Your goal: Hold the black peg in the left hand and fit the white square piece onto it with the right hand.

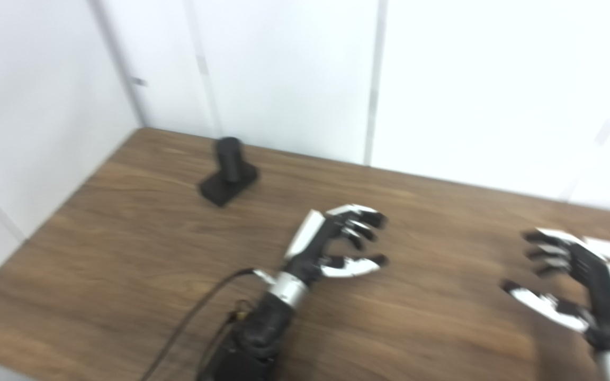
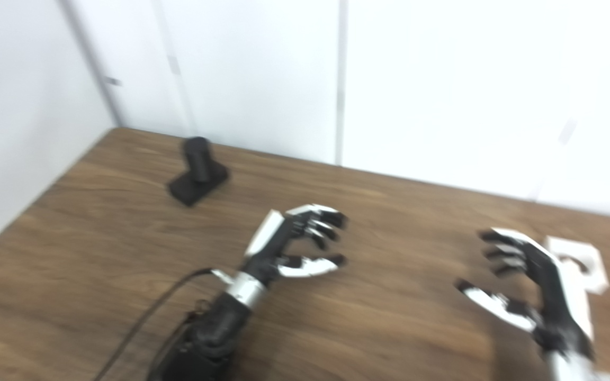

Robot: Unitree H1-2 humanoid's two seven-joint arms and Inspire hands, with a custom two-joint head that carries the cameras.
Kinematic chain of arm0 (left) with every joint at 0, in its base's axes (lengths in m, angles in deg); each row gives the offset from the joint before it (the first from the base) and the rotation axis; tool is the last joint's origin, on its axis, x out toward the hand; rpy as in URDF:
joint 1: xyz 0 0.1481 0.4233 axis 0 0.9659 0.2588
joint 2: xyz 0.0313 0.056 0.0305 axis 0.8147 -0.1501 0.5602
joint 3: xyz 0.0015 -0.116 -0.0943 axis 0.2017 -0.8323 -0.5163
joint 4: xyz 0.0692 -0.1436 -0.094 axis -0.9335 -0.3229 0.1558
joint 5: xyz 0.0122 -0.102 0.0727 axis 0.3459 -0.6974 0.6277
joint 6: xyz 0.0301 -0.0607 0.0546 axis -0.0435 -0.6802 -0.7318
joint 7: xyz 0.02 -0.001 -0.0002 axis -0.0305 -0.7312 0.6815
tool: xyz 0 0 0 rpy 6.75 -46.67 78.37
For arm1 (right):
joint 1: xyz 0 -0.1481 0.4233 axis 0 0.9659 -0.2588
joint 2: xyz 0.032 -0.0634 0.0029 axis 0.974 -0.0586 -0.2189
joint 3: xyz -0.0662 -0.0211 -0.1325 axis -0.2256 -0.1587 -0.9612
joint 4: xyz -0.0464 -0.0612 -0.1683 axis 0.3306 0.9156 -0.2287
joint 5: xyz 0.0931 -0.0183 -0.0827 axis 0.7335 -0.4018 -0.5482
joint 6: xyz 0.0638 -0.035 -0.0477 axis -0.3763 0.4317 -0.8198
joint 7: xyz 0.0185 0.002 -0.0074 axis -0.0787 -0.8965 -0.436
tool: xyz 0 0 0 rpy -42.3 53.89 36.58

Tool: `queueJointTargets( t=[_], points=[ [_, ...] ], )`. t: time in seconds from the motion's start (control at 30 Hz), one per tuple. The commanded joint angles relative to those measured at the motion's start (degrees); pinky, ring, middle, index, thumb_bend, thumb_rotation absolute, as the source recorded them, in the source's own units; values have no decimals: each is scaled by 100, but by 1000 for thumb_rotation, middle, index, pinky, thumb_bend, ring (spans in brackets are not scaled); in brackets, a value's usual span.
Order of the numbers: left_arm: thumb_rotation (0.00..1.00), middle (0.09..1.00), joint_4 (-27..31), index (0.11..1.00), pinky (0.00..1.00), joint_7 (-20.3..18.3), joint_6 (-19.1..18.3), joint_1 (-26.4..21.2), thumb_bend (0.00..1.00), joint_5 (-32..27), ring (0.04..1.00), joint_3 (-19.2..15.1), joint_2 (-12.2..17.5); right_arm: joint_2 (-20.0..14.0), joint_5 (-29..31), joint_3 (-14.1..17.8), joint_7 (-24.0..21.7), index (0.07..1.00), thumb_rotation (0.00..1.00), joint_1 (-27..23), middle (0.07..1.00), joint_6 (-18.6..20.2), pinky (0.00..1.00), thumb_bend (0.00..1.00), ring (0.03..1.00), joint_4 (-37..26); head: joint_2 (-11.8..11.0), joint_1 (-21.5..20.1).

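The black peg (image 1: 229, 173) stands upright on its square black base on the wooden table (image 1: 141, 254), back left; it also shows in the right eye view (image 2: 198, 172). My left hand (image 1: 331, 243) hovers at the table's middle, open and holding nothing, well to the right of the peg and nearer to me. My right hand (image 2: 527, 286) is open at the right, fingers spread, empty. The white square piece (image 2: 580, 267) lies flat on the table just behind and to the right of the right hand, partly hidden by it. Both views are blurred.
White wall panels (image 1: 284, 74) rise directly behind the table's far edge and along its left side. A black cable (image 1: 194, 317) runs from the left forearm toward the front edge.
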Motion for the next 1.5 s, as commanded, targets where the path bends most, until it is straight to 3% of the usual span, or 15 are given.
queueJointTargets(
  t=[0.0,0.27,0.63,0.7,0.83,1.07,1.37,1.47],
  points=[
    [57,702,-16,673,484,110,185,-199,659,75,610,35,-57,5,182,73,-36,653,0,-141,707,74,476,552,615,-299,-42,54],
    [54,690,-281,665,477,172,390,-266,669,37,600,54,-100,46,108,48,-79,646,0,-119,706,329,480,528,622,-553,-209,121],
    [88,699,-242,669,493,228,379,-283,685,34,612,10,-95,108,-35,50,-32,641,0,-102,681,436,435,554,591,-680,-226,113],
    [132,713,-130,682,511,236,320,-302,695,23,634,-31,-82,124,-38,54,-50,639,0,-104,680,522,435,554,590,-740,-219,113],
    [128,707,153,683,542,239,150,-366,715,6,638,-145,-48,124,-13,60,-59,640,0,-107,677,609,436,553,589,-787,-243,123],
    [92,649,560,632,448,55,-172,-571,720,22,578,-273,271,108,-12,58,-69,636,0,-138,675,626,436,551,587,-804,-236,177],
    [109,682,1046,659,472,301,-620,-604,724,381,590,-578,603,86,37,60,-75,635,0,-192,676,515,437,549,587,-756,-264,223],
    [90,717,1201,680,525,415,-727,-603,727,373,647,-776,669,76,51,51,-101,630,0,-194,673,538,433,544,586,-776,-270,231]
  ],
)
